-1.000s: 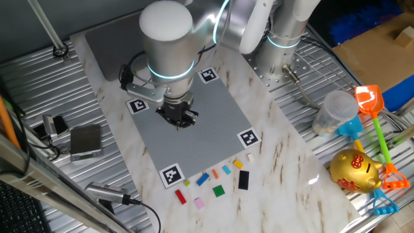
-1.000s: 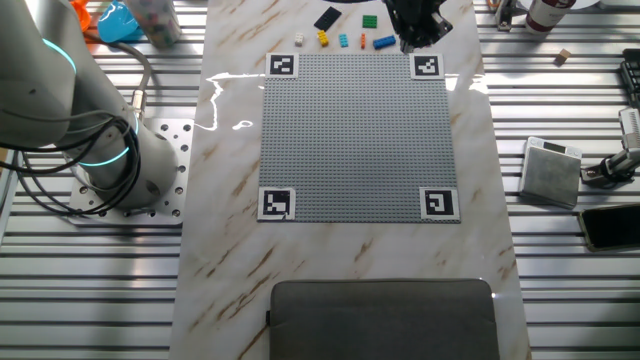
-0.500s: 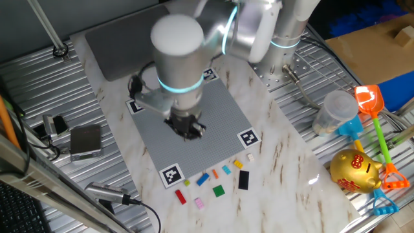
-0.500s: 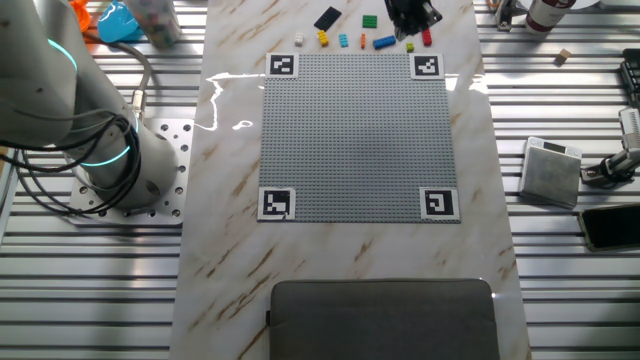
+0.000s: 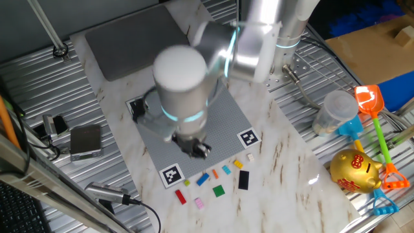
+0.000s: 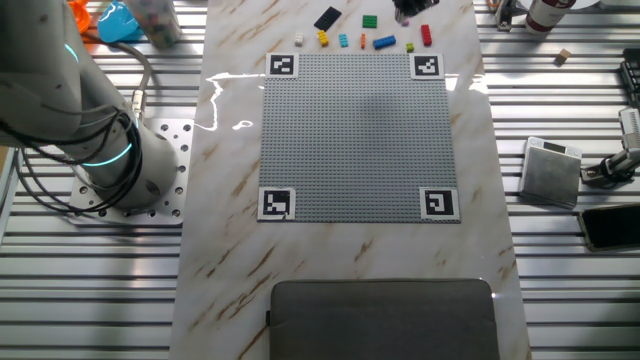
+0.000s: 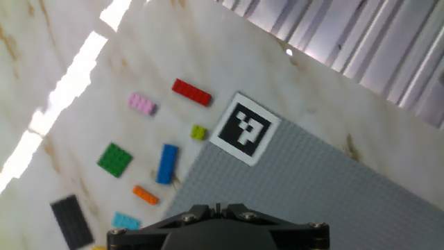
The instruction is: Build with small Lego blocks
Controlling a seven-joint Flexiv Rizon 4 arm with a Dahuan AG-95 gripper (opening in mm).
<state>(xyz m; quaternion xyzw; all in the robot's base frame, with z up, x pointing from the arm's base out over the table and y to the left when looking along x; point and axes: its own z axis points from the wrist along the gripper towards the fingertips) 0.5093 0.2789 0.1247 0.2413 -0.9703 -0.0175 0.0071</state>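
Note:
The small Lego blocks lie loose on the marble in front of the grey baseplate (image 5: 194, 116): red (image 5: 180, 197), pink (image 5: 199, 203), blue (image 5: 203, 178), orange (image 5: 215, 173), green (image 5: 218, 190), light blue (image 5: 226, 170), black (image 5: 243, 180), yellow (image 5: 238, 163) and white (image 5: 250, 156). The hand view shows red (image 7: 191, 92), pink (image 7: 141, 104), blue (image 7: 166, 164), green (image 7: 114, 158) and orange (image 7: 146, 195) bricks. My gripper (image 5: 197, 149) hovers near the baseplate's edge next to the blocks. Its jaws are together and hold nothing. In the other fixed view the gripper (image 6: 412, 10) is at the top edge.
A black-and-white corner marker (image 7: 245, 128) lies just ahead of the hand. A grey pad (image 6: 385, 318) lies at the far end of the table. A small grey box (image 5: 85, 141), a golden piggy bank (image 5: 354, 171) and plastic beach toys (image 5: 378, 123) stand on the metal slats.
My gripper has moved a little further towards the loose blocks. The blocks have not moved.

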